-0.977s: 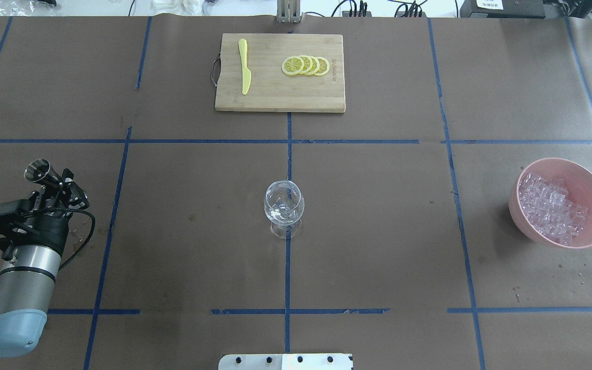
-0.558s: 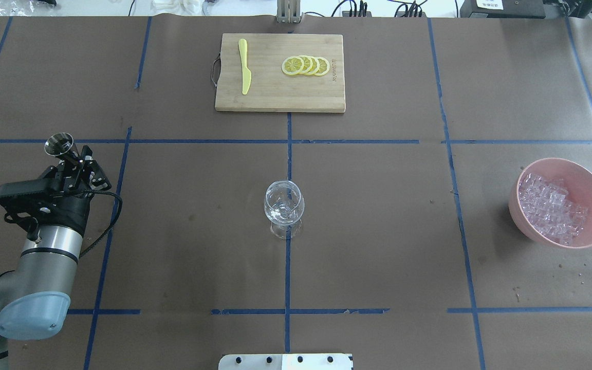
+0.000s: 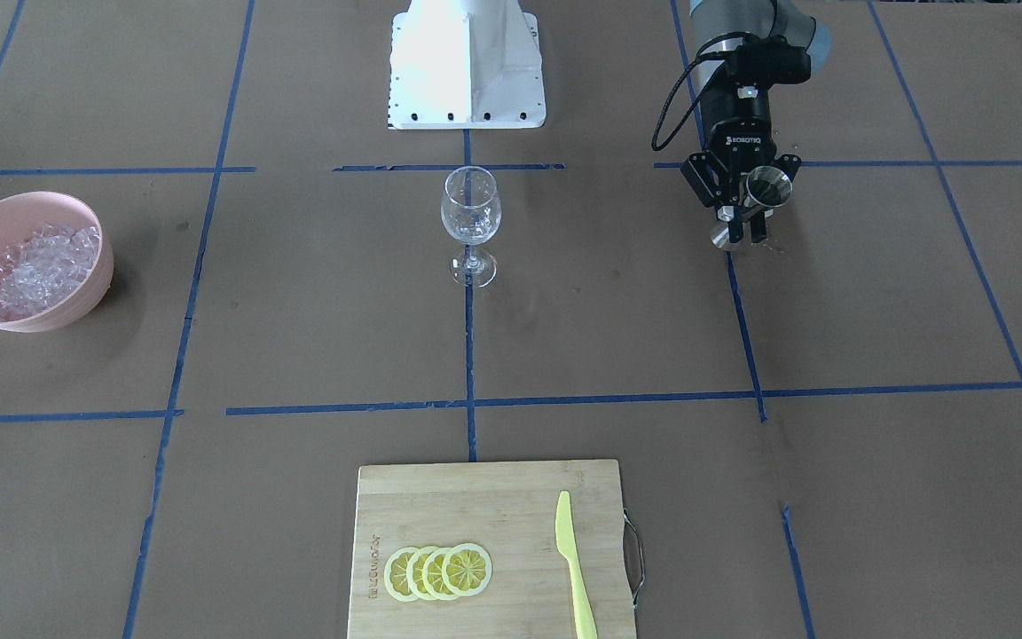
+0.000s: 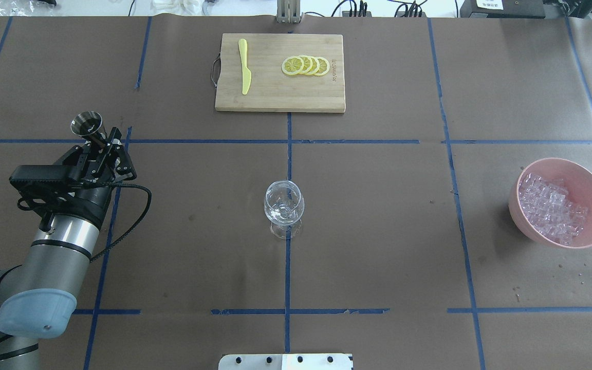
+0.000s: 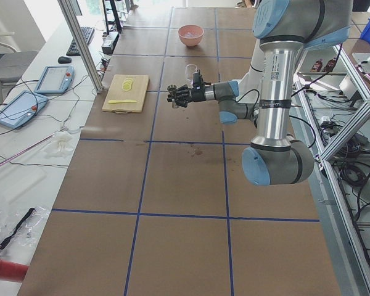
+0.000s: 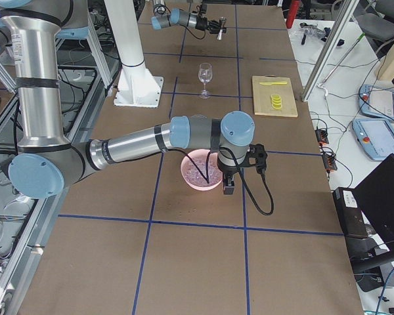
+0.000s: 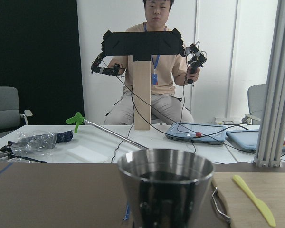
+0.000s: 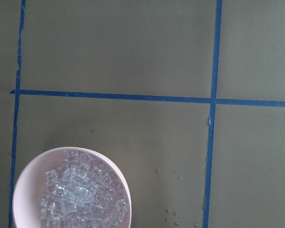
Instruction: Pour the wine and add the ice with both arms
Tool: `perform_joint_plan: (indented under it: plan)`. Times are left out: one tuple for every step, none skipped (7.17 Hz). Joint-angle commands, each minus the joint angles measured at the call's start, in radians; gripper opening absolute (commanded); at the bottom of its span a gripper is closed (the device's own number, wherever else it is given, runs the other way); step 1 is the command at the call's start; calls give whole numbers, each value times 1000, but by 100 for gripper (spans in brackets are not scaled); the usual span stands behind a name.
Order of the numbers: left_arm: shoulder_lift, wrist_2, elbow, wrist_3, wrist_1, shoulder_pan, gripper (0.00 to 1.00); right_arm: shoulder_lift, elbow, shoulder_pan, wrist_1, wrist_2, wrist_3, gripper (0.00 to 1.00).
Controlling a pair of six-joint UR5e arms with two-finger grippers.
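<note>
A clear stemmed wine glass (image 4: 283,205) stands upright at the table's middle, also in the front view (image 3: 471,217). My left gripper (image 4: 102,146) is shut on a steel jigger (image 4: 86,125), held upright above the table, well to the glass's left. The jigger shows at the bottom middle of the left wrist view (image 7: 166,190); its inside looks dark. The ice (image 4: 550,205) is a heap of small clear cubes in a pink bowl (image 4: 591,190) at the right. My right gripper (image 6: 228,189) hangs over the bowl's near rim, seen only from the right side; I cannot tell whether it is open or shut.
A wooden cutting board (image 4: 275,97) at the far middle carries lemon slices (image 4: 306,66) and a yellow knife (image 4: 245,67). The white pedestal (image 3: 467,62) is at the table's near edge. Water drops (image 4: 591,267) lie near the bowl. An operator (image 7: 154,71) sits beyond the table.
My left arm has carried the jigger away from the robot and somewhat toward the table's middle, still shut on it. The glass and the bowl have not moved.
</note>
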Motion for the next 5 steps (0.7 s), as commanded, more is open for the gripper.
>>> perform_joint_plan:
  plan:
    - [-81,-1,7,106,-61,2,0,3,2,0,0,0,0,100]
    - [-149,-1,45,162,-59,4,0,3,5,0,1,0,0,100]
    - [-209,-1,66,257,-53,4,0,1,10,0,3,-1,0,100]
    - [-242,-59,70,293,-47,8,0,-5,25,0,7,-4,43,100]
    - [-268,-91,79,310,-44,13,0,-11,48,-1,11,-1,105,100]
